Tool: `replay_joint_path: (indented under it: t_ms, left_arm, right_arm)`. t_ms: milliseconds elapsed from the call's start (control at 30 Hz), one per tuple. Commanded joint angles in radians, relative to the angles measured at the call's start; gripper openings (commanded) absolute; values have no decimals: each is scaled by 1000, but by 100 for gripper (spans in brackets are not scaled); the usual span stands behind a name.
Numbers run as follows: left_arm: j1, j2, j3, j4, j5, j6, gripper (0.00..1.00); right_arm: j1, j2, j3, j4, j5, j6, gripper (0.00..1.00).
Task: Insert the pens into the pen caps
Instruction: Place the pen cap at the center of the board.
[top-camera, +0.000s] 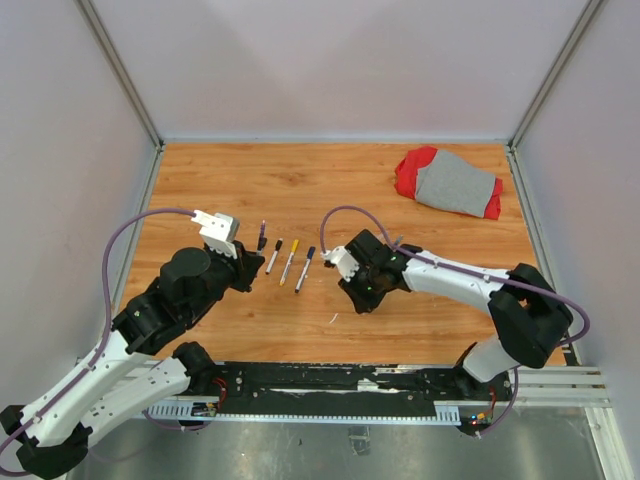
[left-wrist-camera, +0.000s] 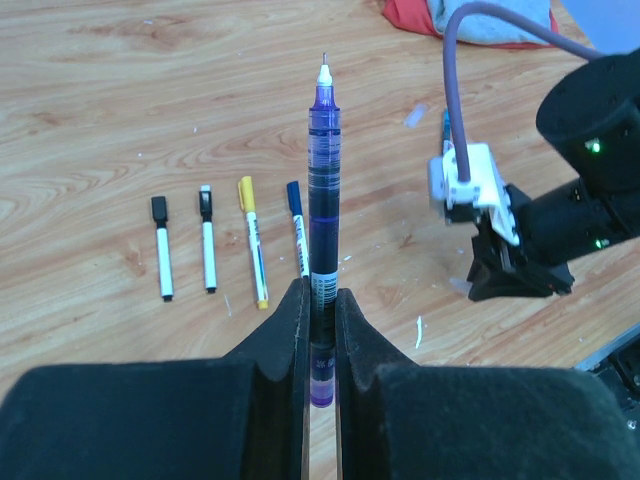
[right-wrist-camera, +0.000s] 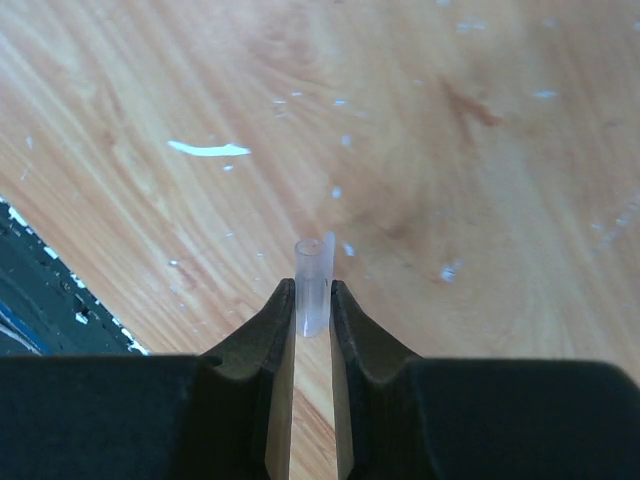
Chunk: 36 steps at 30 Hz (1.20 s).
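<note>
Over the middle of the glossy, orange-brown wooden table (top-camera: 300, 180), a little toward its left edge, the left gripper (left-wrist-camera: 320, 300) is clamped on a slim purple translucent pen (left-wrist-camera: 323, 180). Its matte black fingers (left-wrist-camera: 285, 330) pinch the lower barrel. The pen juts out ahead of them, with a printed white band just above the grip, a ribbed section higher up, and a white cone ending in a bare, needle-fine metal tip.

On the wood beyond it, four short marker pens (left-wrist-camera: 207, 250) lie in a row, roughly parallel and apart from one another. All have smooth white cylindrical barrels. Two carry black caps, one has yellow ends, and one has a blue cap and sits partly behind the purple pen.

Near the right end of that row, the right gripper (right-wrist-camera: 312, 305) is closed on a small clear plastic tube cap (right-wrist-camera: 312, 265). The cap is a short, frosted cylinder whose round open mouth points away from the fingers. I cannot tell whether it touches the wood.

A thin white scrap (right-wrist-camera: 210, 150) lies flat on the grain toward the table's near edge, among tiny pale flecks. A soft red and grey cloth (top-camera: 450, 183) lies bunched in the far right corner.
</note>
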Motion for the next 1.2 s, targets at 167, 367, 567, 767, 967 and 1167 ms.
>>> replay_joint_path:
  t_ms: [167,367,567,767,967,1167]
  left_arm:
    - [4,-20,-5,14,-18,11,0]
    - [4,-31,-7,13,-26,11,1]
    - [4,-29,-8,14,-25,11,0]
    - [4,-29,-7,15,-24,12,1]
    - [4,-33,-8,15,-25,11,0]
    - [4,-36,-10,13,-30,11,1]
  right_arm:
    - [146,66,60,-83,95,-102,9]
    - [179,169,112,-117,129,-123,12]
    - [190,188,131,-120,149,-113,37]
    - [190,41,100,-59,206,-29,58]
    - [189,-108,57,8,430,303,72]
    - [189,-171,-14,48,518,702,73]
